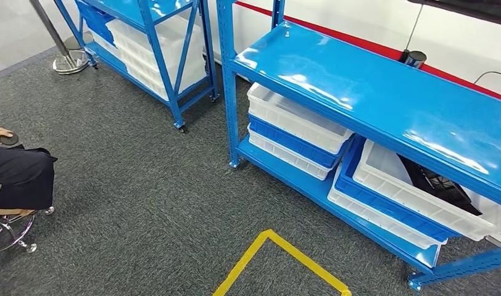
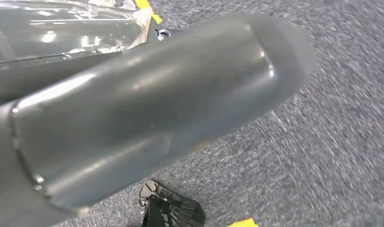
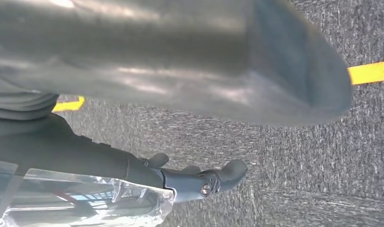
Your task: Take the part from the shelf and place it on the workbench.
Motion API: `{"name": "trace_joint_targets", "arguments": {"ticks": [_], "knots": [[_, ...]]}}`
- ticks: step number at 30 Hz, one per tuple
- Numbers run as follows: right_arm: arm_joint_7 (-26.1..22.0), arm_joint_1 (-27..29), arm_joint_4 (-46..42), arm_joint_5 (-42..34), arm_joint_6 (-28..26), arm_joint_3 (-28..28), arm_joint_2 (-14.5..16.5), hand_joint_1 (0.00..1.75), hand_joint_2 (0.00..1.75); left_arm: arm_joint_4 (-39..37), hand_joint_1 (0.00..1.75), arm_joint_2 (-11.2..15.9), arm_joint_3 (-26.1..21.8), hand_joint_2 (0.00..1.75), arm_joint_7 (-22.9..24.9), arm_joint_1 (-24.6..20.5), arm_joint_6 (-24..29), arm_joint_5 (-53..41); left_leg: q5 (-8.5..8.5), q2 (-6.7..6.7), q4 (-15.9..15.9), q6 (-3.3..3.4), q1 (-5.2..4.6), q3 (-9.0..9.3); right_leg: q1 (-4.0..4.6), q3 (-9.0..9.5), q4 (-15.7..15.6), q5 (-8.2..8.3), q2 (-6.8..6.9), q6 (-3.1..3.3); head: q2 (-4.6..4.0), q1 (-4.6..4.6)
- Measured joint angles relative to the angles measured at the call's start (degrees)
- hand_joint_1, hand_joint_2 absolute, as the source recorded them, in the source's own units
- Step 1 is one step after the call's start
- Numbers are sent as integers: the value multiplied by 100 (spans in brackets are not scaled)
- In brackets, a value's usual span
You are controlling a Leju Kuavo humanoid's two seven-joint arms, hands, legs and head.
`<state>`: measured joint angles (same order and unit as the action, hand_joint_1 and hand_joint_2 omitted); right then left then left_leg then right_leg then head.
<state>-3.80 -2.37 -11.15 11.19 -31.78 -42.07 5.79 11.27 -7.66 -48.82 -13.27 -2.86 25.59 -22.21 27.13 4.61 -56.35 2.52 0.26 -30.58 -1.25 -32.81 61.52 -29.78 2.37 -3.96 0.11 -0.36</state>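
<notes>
A black ribbed part (image 1: 438, 182) lies in the white bin (image 1: 401, 188) on the blue shelf's (image 1: 384, 98) lower level. Left hand (image 2: 171, 94) and right hand (image 3: 218, 56) hang over carpet; I cannot tell their grip.

The left robot hand (image 2: 147, 113) hung over the floor, thick grey thumb foremost. The right robot hand (image 3: 190, 61) hung likewise, its grip unclear.

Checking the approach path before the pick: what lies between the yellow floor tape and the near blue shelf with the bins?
Only bare grey carpet, as the head view shows. Nothing stands between the yellow tape and the blue shelf.
</notes>
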Motion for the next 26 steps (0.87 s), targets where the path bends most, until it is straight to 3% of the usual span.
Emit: {"name": "trace_joint_targets", "arguments": {"ticks": [2,4,5,7,9,10,11,12,13,15,16,18,20,22,24,26], "knots": [[0,-16,-1,-1,0,0,4,0,0,1,0,5,-6,0,-7,-4,-10,-4,30,102,-24,-63,-30,21,12,226,-447,154,144,67,0,-13],[0,-11,-1,-4,0,-3,7,0,0,1,0,10,-11,0,-10,-12,-15,-7,43,197,-26,-131,-25,49,30,206,-479,190,55,178,0,-28],[0,-6,0,-5,0,-7,8,0,0,1,0,13,-12,0,-10,-18,-15,-7,66,167,-44,-171,-6,54,22,203,-484,204,2,219,0,-29],[0,-5,-1,-8,0,-17,8,0,0,0,0,14,-13,0,-10,-21,-15,-8,302,-100,-327,-248,30,-49,-6,222,-502,243,-110,297,0,-46],[0,-14,-2,-9,0,-26,11,0,0,-1,0,14,-14,0,-9,-7,-15,-8,722,-391,-1051,-289,48,-363,-6,212,-500,271,-227,341,0,-69],[0,-14,-2,-9,0,-30,16,0,0,-2,0,16,-14,0,-9,1,-14,-7,878,-436,-1425,-294,50,-536,4,202,-499,280,-293,353,0,-71],[0,-10,-1,-9,0,-31,20,0,0,-2,0,19,-15,0,-8,6,-10,-7,921,-449,-1647,-289,49,-647,12,197,-497,286,-361,361,0,-73],[0,-3,-1,-8,0,-33,22,0,0,-2,0,20,-15,0,-8,8,-3,-7,844,-459,-1651,-275,49,-657,18,199,-496,289,-431,365,0,-73],[0,3,-1,-6,0,-34,24,0,0,-2,0,21,-14,0,-7,7,7,-7,667,-477,-1431,-254,49,-559,21,206,-496,292,-502,365,0,-73],[0,2,-2,-2,0,-35,32,0,0,-2,0,26,-15,0,-3,6,28,-8,254,-698,-623,-196,53,-178,27,218,-493,299,-641,351,0,-71],[0,-5,-2,-1,0,-35,37,0,0,-2,0,30,-15,0,-1,4,36,-10,136,-807,-303,-174,53,-32,34,209,-488,306,-700,337,0,-69],[0,-14,-1,1,0,-35,47,0,0,-2,0,37,-15,0,6,-2,50,-10,97,-902,-68,-141,36,60,32,159,-488,336,-807,283,0,-66],[0,-3,1,1,-1,-35,49,0,0,-2,0,34,-15,0,9,-12,64,-11,53,-765,-26,-85,28,54,13,88,-489,362,-883,215,0,-68],[-1,4,0,1,-2,-36,52,0,0,-2,0,31,-16,0,9,-13,70,-15,-6,-621,51,-2,46,59,28,-66,-253,222,-708,205,0,-44],[-2,-10,-1,2,-2,-36,52,0,0,-2,0,31,-16,0,9,-1,71,-17,-32,-460,83,42,43,46,39,-407,449,-138,-420,247,0,-9],[-2,-17,-2,2,-2,-36,49,0,0,-2,0,30,-17,0,10,8,72,-17,-34,-331,80,48,31,29,32,-693,1073,-394,-319,252,0,2]]}}
